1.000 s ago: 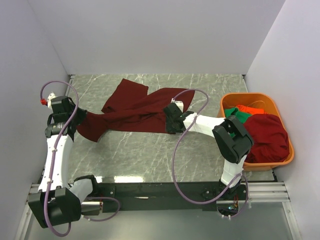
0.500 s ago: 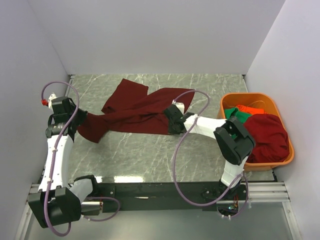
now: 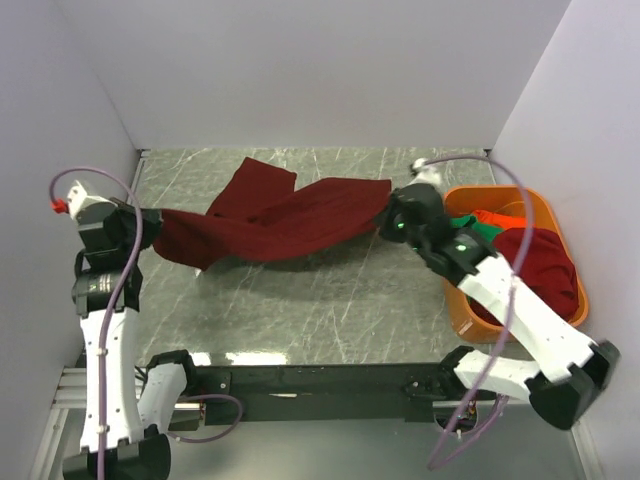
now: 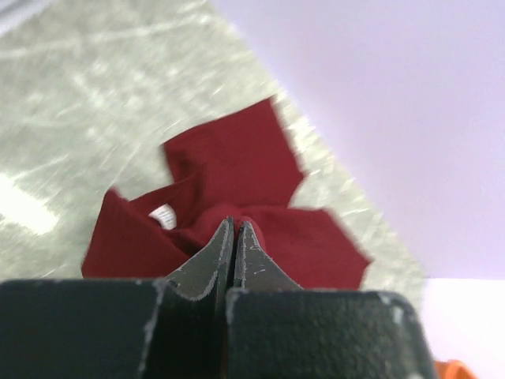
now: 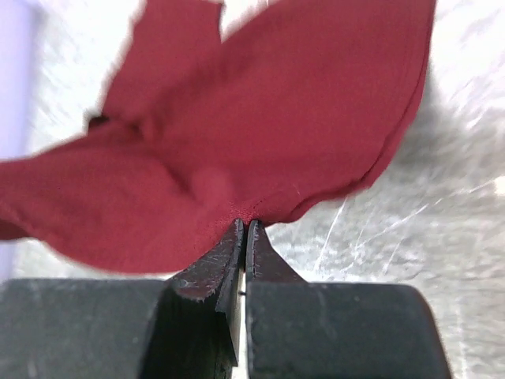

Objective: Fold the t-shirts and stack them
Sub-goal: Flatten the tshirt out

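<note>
- The orange basket (image 3: 463, 312) sits at the right edge of the worktop (image 3: 300, 300), close against the right wall.
- Inside it a dark red t-shirt (image 3: 548, 268) is heaped up and fills most of the near and right part.
- A green t-shirt (image 3: 487, 233) shows at the far left of the basket. A strip of an orange-red t-shirt (image 3: 503, 216) lies just beyond it, by the far rim.
- The right arm (image 3: 520, 305) reaches across the basket's left side. It covers part of the rim and some of the cloth, so I cannot tell how the three pieces lie on one another.
- The maroon t-shirt (image 3: 285, 215) is out of the basket, drawn out left to right across the far half of the worktop between the two arms.
- The left jaws are pressed together on the shirt's left end, near the left wall. In the left wrist view the cloth (image 4: 237, 170) bunches right at their tips, with a white neck label (image 4: 162, 215) showing.
- The right jaws are pinched shut on an edge at the shirt's right end, just left of the basket. The right wrist view shows the cloth (image 5: 260, 118) fanning away from them.
- One flap of the shirt lies flat towards the far wall.
- Shadow runs under its near edge, but whether the middle touches the worktop I cannot tell.
- Both wrist views are blurred, so the folds are hard to read.
</note>
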`<move>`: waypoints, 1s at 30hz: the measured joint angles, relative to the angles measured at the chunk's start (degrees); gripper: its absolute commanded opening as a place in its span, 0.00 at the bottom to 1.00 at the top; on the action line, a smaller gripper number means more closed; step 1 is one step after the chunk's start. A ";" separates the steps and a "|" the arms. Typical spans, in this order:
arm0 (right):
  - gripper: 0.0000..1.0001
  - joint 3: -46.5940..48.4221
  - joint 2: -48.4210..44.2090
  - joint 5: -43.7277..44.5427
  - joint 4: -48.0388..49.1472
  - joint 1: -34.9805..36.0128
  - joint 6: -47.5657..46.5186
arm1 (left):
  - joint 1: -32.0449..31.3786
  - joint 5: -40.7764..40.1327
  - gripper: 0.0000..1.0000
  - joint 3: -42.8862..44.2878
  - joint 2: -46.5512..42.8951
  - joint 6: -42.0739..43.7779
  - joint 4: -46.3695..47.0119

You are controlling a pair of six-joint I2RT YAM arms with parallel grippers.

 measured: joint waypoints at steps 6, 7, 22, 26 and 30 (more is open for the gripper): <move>0.00 8.81 -8.48 0.00 -6.60 -5.31 -1.73 | 0.00 0.35 0.01 13.62 -2.75 -1.40 -1.86; 0.00 10.03 -9.62 0.00 -7.39 -5.64 -2.01 | 0.00 0.46 0.01 17.07 -3.06 -1.68 -2.45; 0.00 31.58 -15.23 2.47 -11.56 -7.10 -7.56 | 0.00 2.10 0.01 41.24 -3.17 -4.26 1.05; 0.00 30.64 -7.82 -2.27 -5.51 -14.51 -7.54 | 0.00 3.67 0.01 38.53 3.02 -5.64 7.89; 0.00 27.67 2.05 -9.49 3.74 -21.57 -5.57 | 0.00 6.03 0.01 37.81 14.97 -6.75 15.87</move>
